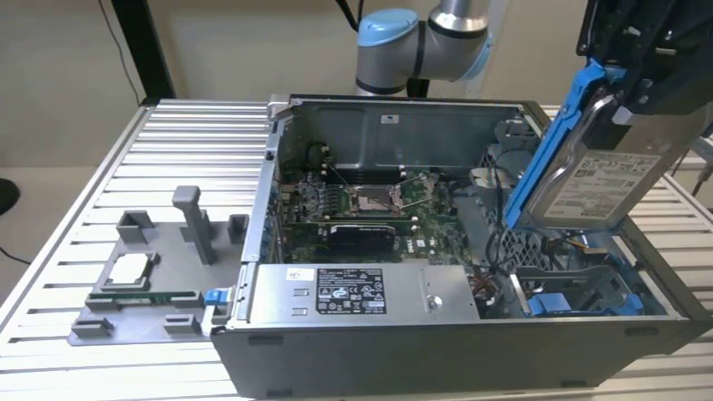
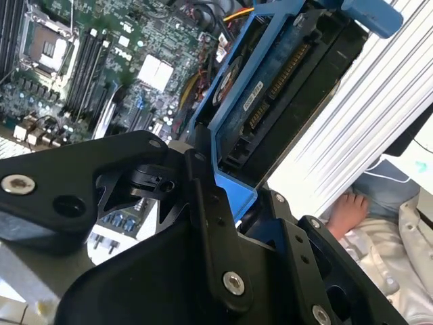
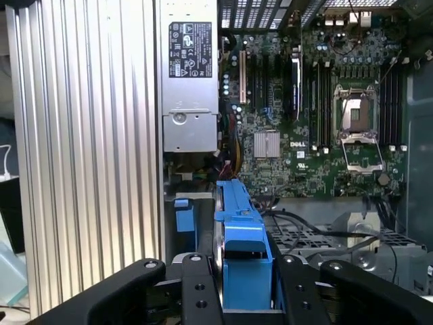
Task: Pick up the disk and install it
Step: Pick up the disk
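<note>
Disk hangs in the air, about upright, over the near corner of the open computer case on the exterior view's right, with its white label towards that camera and its blue carrier edge on the exterior view's left. The gripper pinches it from above, the black fingers pressed against either side of the blue carrier in both wrist views. The drive is clear of everything below.

Directly under it is the drive bay, which already has a blue bracket in it. Just beside the bay, on the exterior view's left, loose cables run past the power supply. The motherboard lies farther in.

My main worry is the alignment. If the disk goes down out of line with the bay, its lower corner would likely meet the bay's wall or the bracket and jam. Pressing on could lever the carrier out from between the fingers (smooth plastic, I judge, so not much friction to count on). A dropped drive could land on the cables or the board.

The cables are the second hazard: any drift towards the exterior view's left could snag them or trap them under the drive.

Last, the second wrist view shows part of a person past the edge of the ribbed table, near enough that a wide swing of the arm would be unwise.
</note>
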You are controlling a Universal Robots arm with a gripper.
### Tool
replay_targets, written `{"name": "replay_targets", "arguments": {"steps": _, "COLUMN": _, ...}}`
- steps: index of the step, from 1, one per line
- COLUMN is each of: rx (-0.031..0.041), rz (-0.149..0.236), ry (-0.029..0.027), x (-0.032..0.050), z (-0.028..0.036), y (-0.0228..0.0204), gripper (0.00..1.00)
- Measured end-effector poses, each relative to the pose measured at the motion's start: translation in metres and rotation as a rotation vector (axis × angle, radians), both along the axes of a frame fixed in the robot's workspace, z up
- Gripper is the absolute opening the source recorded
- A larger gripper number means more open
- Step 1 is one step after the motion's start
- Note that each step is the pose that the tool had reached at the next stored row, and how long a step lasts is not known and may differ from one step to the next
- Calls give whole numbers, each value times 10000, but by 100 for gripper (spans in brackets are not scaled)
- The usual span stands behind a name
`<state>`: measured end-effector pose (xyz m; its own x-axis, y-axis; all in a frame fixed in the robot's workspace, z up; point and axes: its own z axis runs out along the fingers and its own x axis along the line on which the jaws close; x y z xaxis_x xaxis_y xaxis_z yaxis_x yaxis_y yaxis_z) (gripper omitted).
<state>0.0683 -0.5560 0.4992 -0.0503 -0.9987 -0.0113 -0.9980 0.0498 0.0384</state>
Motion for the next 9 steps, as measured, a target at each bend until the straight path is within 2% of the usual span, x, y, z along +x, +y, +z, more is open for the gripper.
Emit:
{"name": "replay_targets", "arguments": {"steps": 5, "rx": -17, "rz": -10, "ry": 1, "x": 65, "z": -6, "y": -29, "gripper": 0}}
{"name": "replay_targets", "arguments": {"steps": 9, "rx": -17, "rz": -12, "ry": 1, "x": 78, "z": -13, "y": -32, "gripper": 0}}
